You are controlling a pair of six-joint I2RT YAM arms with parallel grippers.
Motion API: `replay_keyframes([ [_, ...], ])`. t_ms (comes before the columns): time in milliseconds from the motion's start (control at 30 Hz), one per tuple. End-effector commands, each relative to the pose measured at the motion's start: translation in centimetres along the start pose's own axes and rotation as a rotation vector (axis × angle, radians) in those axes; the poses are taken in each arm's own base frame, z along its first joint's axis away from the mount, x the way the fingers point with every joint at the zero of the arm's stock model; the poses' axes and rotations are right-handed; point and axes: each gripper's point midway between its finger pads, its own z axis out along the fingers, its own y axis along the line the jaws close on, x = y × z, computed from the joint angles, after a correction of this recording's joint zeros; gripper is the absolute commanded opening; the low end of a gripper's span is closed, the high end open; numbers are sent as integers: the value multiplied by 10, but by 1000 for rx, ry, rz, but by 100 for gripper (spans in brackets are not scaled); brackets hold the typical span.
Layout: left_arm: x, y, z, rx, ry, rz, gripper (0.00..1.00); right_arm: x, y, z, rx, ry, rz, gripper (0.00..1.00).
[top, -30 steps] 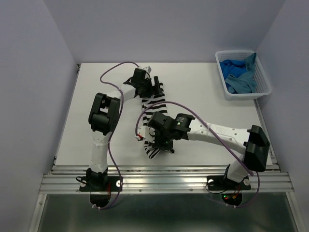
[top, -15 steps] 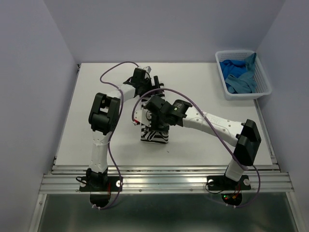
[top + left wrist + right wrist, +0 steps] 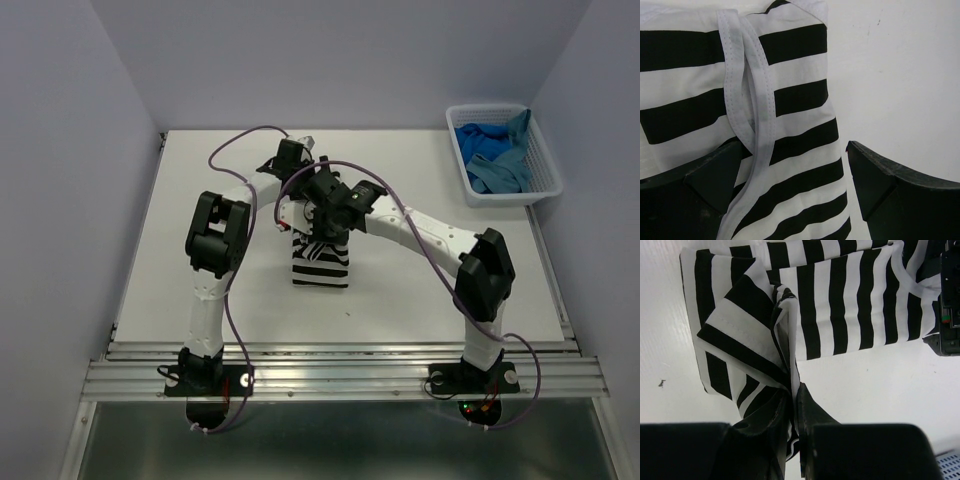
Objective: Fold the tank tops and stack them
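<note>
The right gripper (image 3: pixel 794 410), clamped on the hem of the black-and-white striped fabric tank top (image 3: pixel 320 268), has carried it back toward the open-jawed left gripper (image 3: pixel 792 150) at the straps. The top now lies doubled in the middle of the counter (image 3: pixel 430 290); this fold looks nearly done.

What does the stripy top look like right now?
The stripy top is soft cloth with black and white bands and a white stitched strap. It lies near the middle of the white table, partly folded into a chunky rectangle. The right claw is shut, pinching a bunched-up fold of it. The left claw is open, with its fingers spread across the top's far end.
</note>
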Motion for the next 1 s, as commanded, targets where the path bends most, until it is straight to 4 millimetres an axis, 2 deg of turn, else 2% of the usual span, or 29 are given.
replay_keyframes([
  [0, 19, 12, 7, -45, 67, 6, 99, -11, -20, -1, 19, -43, -45, 7],
  [133, 17, 11, 8, -43, 66, 8, 99, -15, -33, 11, 50, -49, -70, 7],
  [333, 16, 10, 9, -33, 68, 15, 99, -9, -58, 33, 82, -56, -85, 7],
  [500, 17, 9, 9, -25, 73, 17, 99, -7, -65, 52, 72, -72, -91, 7],
  [733, 17, 9, 10, -20, 74, 19, 99, -7, -77, 60, 97, -94, -83, 7],
  [967, 17, 8, 10, -13, 76, 19, 99, -13, -78, 62, 93, -123, -92, 7],
])
